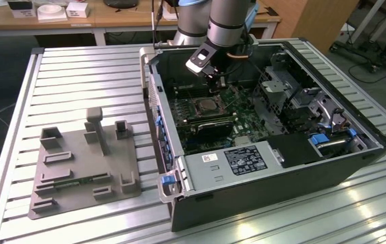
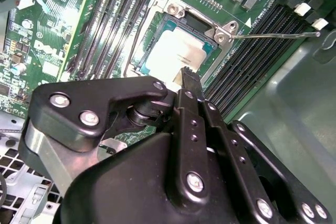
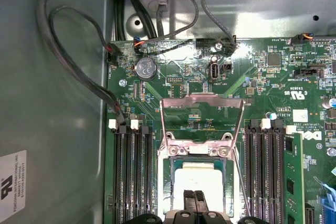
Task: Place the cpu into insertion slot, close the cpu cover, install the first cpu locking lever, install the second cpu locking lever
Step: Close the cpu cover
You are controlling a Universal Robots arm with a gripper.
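The cpu (image 3: 198,182) lies flat in the insertion slot (image 3: 169,178) on the green board, its silver-grey top facing up. In the second wrist view the cpu (image 2: 176,51) fills the slot's dark frame (image 2: 157,29). The cpu cover (image 3: 202,99) stands swung open at its hinge, the board visible through its window. My gripper (image 3: 195,198) is shut, fingertips pressed together just over the edge of the cpu, nothing between them. From outside, the gripper (image 1: 215,77) hangs in the open case above the slot (image 1: 204,107). A thin wire locking lever (image 2: 278,35) sticks out sideways, unlatched.
Long memory slots (image 3: 131,177) flank the socket on both sides. Black cables (image 3: 79,66) loop along the case wall. The case's drive cage (image 1: 294,96) and power supply (image 1: 244,160) sit clear of the arm. A grey fixture plate (image 1: 85,162) sits on the slatted table.
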